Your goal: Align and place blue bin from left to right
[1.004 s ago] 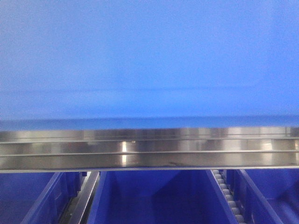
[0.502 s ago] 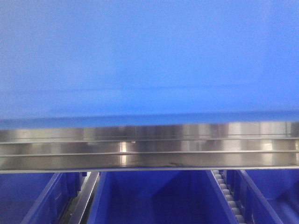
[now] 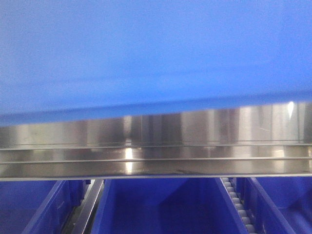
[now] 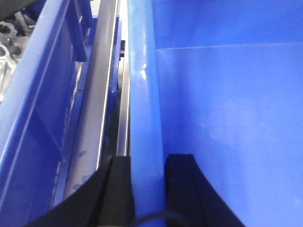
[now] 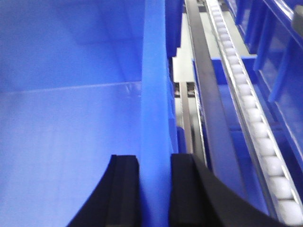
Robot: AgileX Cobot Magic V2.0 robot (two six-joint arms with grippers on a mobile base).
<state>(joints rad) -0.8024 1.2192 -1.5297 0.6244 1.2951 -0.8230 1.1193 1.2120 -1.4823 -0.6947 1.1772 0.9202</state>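
1. In the front view the blue bin [image 3: 156, 53] fills the upper half of the frame from 9 to 3 o'clock. It is so close that its side wall reads as one flat, blurred field.
2. Its lower edge slants, sitting higher toward 3 o'clock than toward 9 o'clock.
3. Just below it a steel crossbar [image 3: 156, 158] runs level across the frame. Whether the bin touches the bar cannot be told.
4. Under the crossbar, darker blue bins [image 3: 161, 209] sit at 6 o'clock. A roller track [image 3: 236, 202] lies toward 5 o'clock and a metal strip [image 3: 90, 207] toward 7 o'clock.
5. In the left wrist view the left hand [image 4: 147, 163] is at 6 o'clock. Its black fingers [image 4: 116, 194] straddle the bin's wall, one outside and one inside, pinched onto it with only the wall between them.
6. The bin's inside spreads from there toward 3 o'clock. Toward 9 o'clock a grey rail [image 4: 102, 94] runs just beside the wall, and beyond it stands a neighbouring bin [image 4: 38, 123].
7. In the right wrist view the right hand [image 5: 154, 163] is at 6 o'clock, clamped the same way on the bin's other wall.
8. Here the bin's inside lies toward 9 o'clock. Toward 3 o'clock a row of white rollers [image 5: 251, 118] runs alongside, apart from the wall.
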